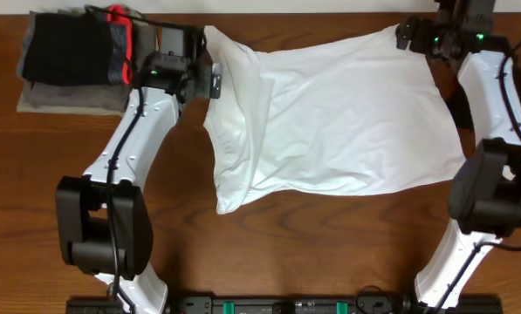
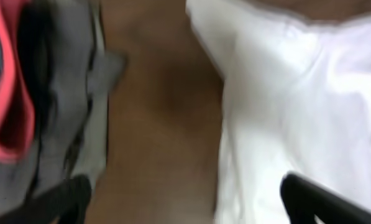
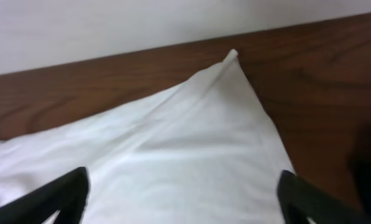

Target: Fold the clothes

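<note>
A white garment (image 1: 330, 118) lies spread across the middle of the brown table. My left gripper (image 1: 209, 78) is open at its far left edge, over bare wood beside the cloth; the white fabric (image 2: 297, 93) fills the right of the left wrist view. My right gripper (image 1: 406, 35) is open at the garment's far right corner; that pointed corner (image 3: 232, 59) lies just ahead of the fingers (image 3: 182, 199), which hold nothing.
A stack of folded dark, grey and red clothes (image 1: 77, 52) sits at the far left corner and shows in the left wrist view (image 2: 42, 93). A pale wall (image 3: 141, 25) runs behind the table's far edge.
</note>
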You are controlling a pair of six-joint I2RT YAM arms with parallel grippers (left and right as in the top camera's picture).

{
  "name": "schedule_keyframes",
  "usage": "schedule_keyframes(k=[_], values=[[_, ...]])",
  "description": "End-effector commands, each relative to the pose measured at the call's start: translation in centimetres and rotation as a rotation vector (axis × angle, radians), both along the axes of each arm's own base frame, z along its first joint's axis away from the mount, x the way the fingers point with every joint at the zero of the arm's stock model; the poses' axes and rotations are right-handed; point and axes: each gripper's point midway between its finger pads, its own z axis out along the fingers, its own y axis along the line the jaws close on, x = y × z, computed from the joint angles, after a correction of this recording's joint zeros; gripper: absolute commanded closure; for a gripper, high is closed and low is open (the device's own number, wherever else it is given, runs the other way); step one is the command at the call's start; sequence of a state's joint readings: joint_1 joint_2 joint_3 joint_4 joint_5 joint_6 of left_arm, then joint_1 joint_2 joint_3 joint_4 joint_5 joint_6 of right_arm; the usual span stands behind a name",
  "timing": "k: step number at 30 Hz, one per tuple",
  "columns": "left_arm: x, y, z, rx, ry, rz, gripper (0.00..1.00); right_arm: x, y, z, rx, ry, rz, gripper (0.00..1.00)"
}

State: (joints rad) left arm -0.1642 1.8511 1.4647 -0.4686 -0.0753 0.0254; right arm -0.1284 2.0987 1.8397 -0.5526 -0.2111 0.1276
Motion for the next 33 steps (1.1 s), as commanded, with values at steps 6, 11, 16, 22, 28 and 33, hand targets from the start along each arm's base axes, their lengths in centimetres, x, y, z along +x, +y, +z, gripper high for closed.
schedule_keyframes(k=[6, 11, 16, 22, 28, 33], values=[[-2.6, 0.8, -6.7, -0.131, 0.222, -0.009, 0.16, -2.2, 1.9, -0.8, 0.055, 0.096, 0.061, 0.2], [-2.9, -0.3, -9.3, -0.2, 0.283, -0.047, 0.58, -2.7, 2.0, -1.2, 0.052, 0.122, 0.07, 0.24], [-3.6, -2.0, -11.0, -0.281, 0.34, -0.101, 0.59, -2.9, 2.0, -1.3, 0.053, 0.131, 0.07, 0.25], [-4.0, -2.5, -11.6, -0.306, 0.367, -0.12, 0.49, -3.0, 2.0, -1.4, 0.054, 0.137, 0.07, 0.25], [-4.5, -3.6, -12.2, -0.357, 0.394, -0.145, 0.45, -3.2, 2.1, -1.5, 0.054, 0.145, 0.073, 0.26], [-4.6, -3.2, -12.9, -0.338, 0.406, -0.133, 0.69, -3.2, 2.0, -1.5, 0.046, 0.147, 0.081, 0.25]])
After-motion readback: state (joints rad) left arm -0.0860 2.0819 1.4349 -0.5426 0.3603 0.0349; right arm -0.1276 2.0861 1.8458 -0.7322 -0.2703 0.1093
